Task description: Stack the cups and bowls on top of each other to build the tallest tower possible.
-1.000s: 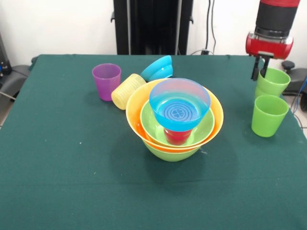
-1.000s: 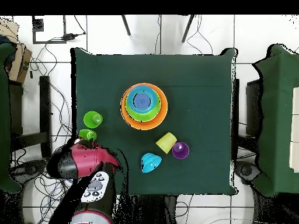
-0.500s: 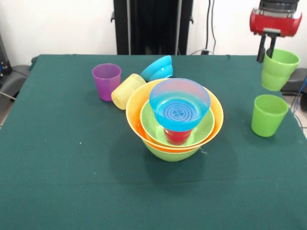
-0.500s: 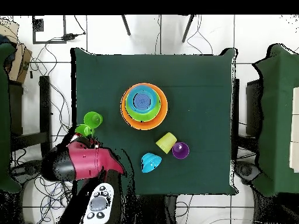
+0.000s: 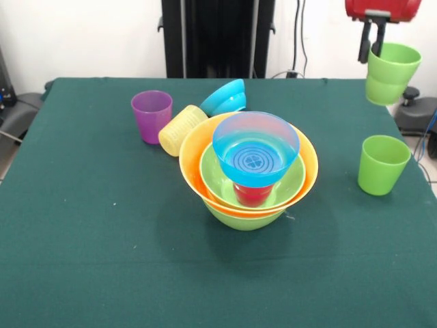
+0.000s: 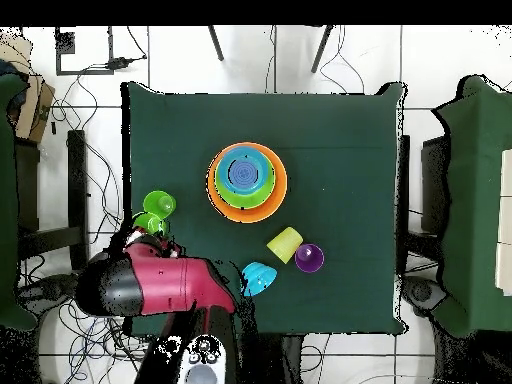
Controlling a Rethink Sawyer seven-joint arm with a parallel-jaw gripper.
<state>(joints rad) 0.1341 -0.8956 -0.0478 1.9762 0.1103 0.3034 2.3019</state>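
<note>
1. A light green cup point(image 5: 390, 72) is clamped at its rim by the gripper point(image 5: 373, 42) and held in the air.
2. The second green cup point(image 5: 382, 164) is seen standing on the table in front of it.
3. The tower point(image 5: 249, 171) is seen well away from the gripper, mid-table.

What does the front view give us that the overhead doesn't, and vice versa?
Front only: the hand holds a light green cup by its rim, clear of the table; the red cup shows under the blue bowl in the tower.

Overhead only: the arm covers most of the held cup, and the tower reads as concentric rings.

Both: second green cup standing alone, purple cup, yellow cup on its side, tilted blue bowl.
</note>
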